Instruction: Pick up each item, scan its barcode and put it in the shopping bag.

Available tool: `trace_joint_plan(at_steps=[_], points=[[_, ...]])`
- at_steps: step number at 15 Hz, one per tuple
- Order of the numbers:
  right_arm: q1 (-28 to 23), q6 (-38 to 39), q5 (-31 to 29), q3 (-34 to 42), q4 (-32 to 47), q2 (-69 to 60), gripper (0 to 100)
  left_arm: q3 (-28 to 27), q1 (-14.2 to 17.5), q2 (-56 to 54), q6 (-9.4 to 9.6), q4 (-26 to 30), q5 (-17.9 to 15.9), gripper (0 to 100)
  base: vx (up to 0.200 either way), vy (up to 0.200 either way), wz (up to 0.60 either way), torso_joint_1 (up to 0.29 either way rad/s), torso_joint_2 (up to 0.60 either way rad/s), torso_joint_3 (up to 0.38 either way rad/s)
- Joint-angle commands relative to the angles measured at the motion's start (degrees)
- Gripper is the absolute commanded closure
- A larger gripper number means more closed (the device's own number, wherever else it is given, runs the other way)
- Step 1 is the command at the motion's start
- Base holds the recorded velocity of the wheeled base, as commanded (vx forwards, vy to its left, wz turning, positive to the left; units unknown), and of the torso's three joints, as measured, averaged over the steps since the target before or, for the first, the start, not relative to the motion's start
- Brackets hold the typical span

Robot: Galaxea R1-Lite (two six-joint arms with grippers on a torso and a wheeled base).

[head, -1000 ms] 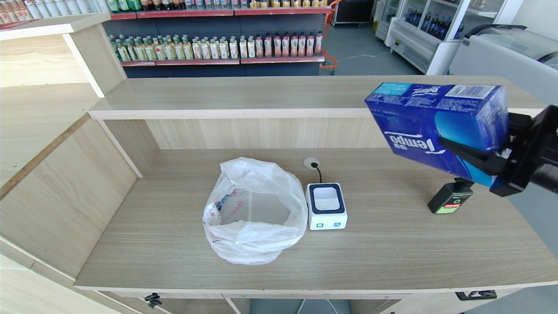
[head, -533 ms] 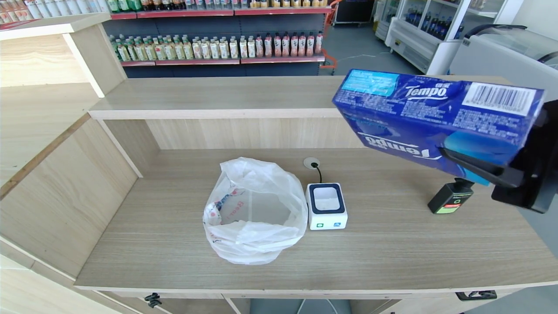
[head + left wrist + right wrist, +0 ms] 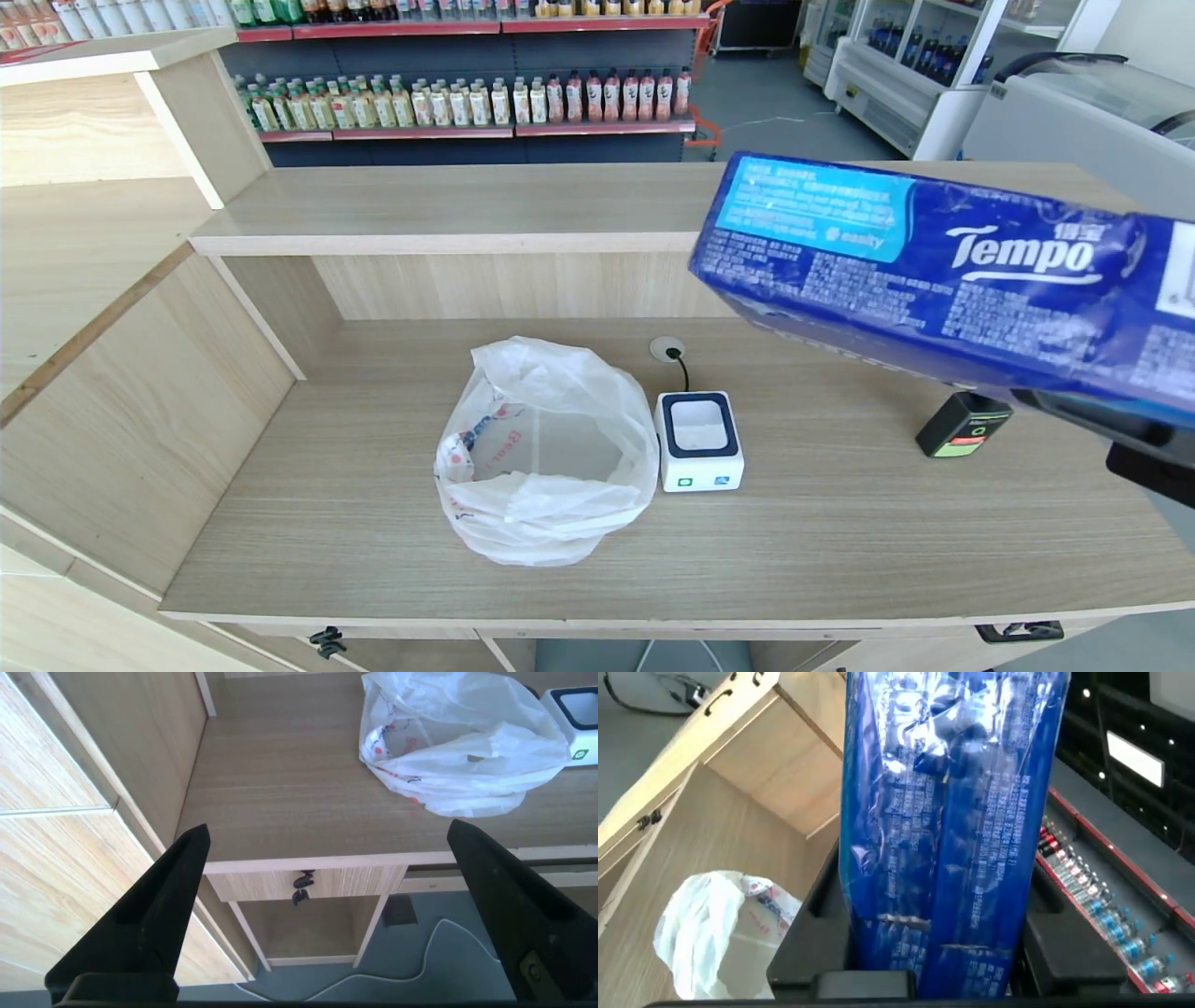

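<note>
- Right pincer (image 3: 934,943) is clamped on the blue tissue pack (image 3: 943,280), held up high at the right of the head view.
- Looks like the scan step. Next it'd probably need the pack turned and brought down over the scanner (image 3: 700,439), mid-frame just beside the shopping bag (image 3: 546,453).

Setting: retail shop, checkout station. Evidence: red-edged shelves (image 3: 420,133) stocked with rows of bottled drinks (image 3: 467,103), and chest freezers (image 3: 1064,126) across the aisle. The wooden surface (image 3: 840,532) carries a barcode scanner (image 3: 700,441) just beside a plastic shopping bag (image 3: 546,457).
</note>
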Motion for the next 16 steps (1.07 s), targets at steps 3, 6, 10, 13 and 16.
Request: trace_joint_plan(at_steps=[3, 6, 10, 13, 16], points=[[1.16, -0.11, 3.21, -0.73, 0.03, -0.7, 100, 0.0, 0.01, -0.02, 0.01, -0.03, 0.01, 0, 0.0, 0.0, 0.0, 0.0, 0.0, 0.0], [1.34, -0.11, 5.23, -0.73, 0.03, -1.23, 100, 0.0, 0.01, -0.02, 0.01, -0.03, 0.01, 0, 0.0, 0.0, 0.0, 0.0, 0.0, 0.0], [1.34, -1.96, 5.23, -0.56, 0.03, 0.88, 100, 0.0, 0.01, -0.02, 0.01, -0.03, 0.01, 0, 0.0, 0.0, 0.0, 0.0, 0.0, 0.0], [2.04, -2.75, 5.23, -1.08, 0.03, 2.28, 100, 0.0, 0.01, -0.02, 0.01, -0.03, 0.01, 0, 0.0, 0.0, 0.0, 0.0, 0.0, 0.0], [2.92, -2.84, 5.23, -1.88, 0.03, 2.72, 100, 0.0, 0.01, -0.02, 0.01, -0.03, 0.01, 0, 0.0, 0.0, 0.0, 0.0, 0.0, 0.0]])
